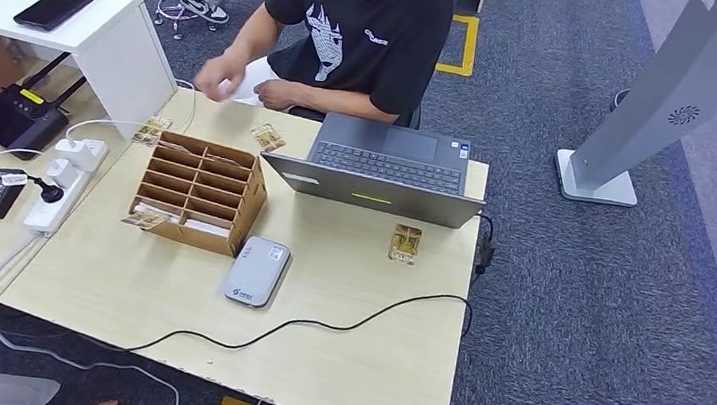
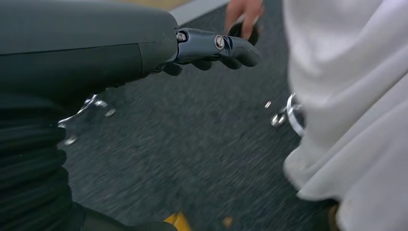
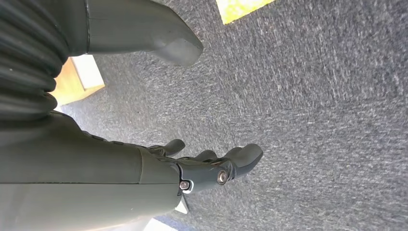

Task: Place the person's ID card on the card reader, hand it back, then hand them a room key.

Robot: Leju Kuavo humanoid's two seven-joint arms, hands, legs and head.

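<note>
- Pinging you: robot hand status?
- Left robot hand (image 2: 211,48): released, fingers stretched out, nothing in them. It hangs over dark carpet (image 2: 192,144). Right robot hand (image 3: 207,168): also released, fingers apart, thumb well clear of them, over the same carpet.
- Anything near them?
- Beyond my left fingertips there's a person's hand (image 2: 243,14), and white cloth (image 2: 346,96) just beside it. Not touching my hand.
- Card reader?
- Grey card reader (image 1: 257,271) lies flat on the counter (image 1: 348,362), nothing on top. Neither robot hand is over the counter, so the reader is apart from both.
- ID card?
- Can't tell which card it is. One patterned card (image 1: 405,244) lies on the counter near the laptop (image 1: 383,170), on my right hand's side. Another card (image 1: 268,137) sits behind the cardboard sorter (image 1: 200,191), a third (image 1: 152,131) at the sorter's far corner on my left hand's side. A fourth (image 1: 147,219) sticks out of the sorter's near low slot.
- Person?
- Seated across the counter in a black shirt (image 1: 372,33), one hand (image 1: 217,77) raised over the far edge with something pale under it. Too blurred to call it a card.
- Other clutter?
- Black cable (image 1: 322,321) runs across the counter on my side of the reader.
</note>
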